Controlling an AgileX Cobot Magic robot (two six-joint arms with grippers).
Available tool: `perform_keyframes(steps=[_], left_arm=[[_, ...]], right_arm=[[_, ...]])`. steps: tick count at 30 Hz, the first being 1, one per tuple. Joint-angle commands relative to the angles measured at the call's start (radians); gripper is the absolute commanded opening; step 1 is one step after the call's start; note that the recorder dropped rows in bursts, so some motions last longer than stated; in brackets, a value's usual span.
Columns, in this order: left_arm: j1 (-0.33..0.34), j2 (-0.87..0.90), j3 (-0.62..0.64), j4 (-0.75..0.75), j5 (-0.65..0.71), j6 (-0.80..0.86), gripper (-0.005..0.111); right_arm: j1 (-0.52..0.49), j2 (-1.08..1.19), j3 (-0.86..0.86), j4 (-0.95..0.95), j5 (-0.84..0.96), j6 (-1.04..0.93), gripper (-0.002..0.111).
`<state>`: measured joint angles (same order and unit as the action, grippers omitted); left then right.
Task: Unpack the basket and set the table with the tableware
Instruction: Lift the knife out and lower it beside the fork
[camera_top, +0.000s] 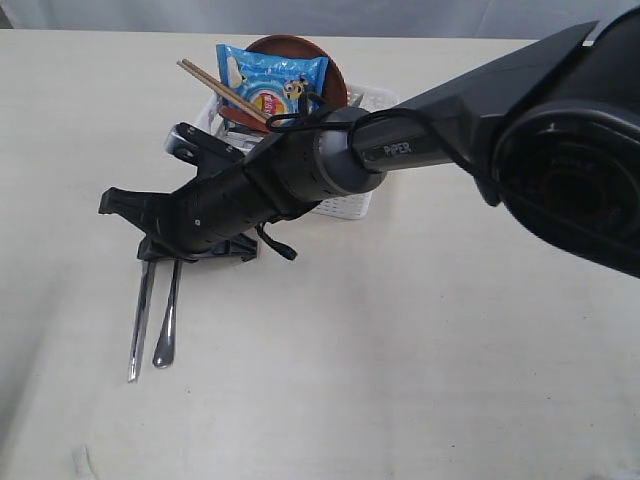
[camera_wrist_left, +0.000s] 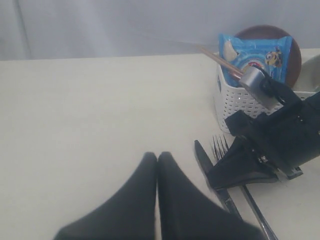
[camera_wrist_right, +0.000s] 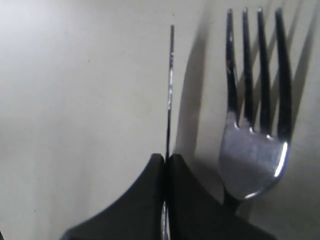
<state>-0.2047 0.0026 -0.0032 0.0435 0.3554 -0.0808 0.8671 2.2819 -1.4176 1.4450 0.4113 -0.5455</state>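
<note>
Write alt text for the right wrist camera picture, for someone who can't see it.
The right gripper is shut on a steel knife, its thin blade seen edge-on over the pale table. A steel fork lies beside it on the table, not touching, tines pointing the same way as the blade.

Fork (camera_wrist_right: 252, 160), knife (camera_wrist_right: 169, 90): polished steel. Basket (camera_wrist_left: 240, 107): matt white plastic. Table (camera_top: 400, 350): smooth, matt, probably laminate.

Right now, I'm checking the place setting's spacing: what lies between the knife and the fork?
Only bare table, shadowed, as the right wrist view shows. The knife, pinched edge-on in the fingers of the right gripper, stands apart from the fork.
</note>
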Motion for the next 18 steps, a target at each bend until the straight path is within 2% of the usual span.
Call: perform_keyframes(steps=[1,18], left_arm=[[-0.005,-0.003,0.003,0.009,-0.011,-0.004,0.000],[-0.005,-0.003,0.003,0.009,-0.011,-0.004,0.000]], right_arm=[[-0.007,0.002,-0.005,0.060,-0.020,-0.017,0.000],[-0.005,0.002,-0.005,0.104,-0.044,-0.009,0.000]])
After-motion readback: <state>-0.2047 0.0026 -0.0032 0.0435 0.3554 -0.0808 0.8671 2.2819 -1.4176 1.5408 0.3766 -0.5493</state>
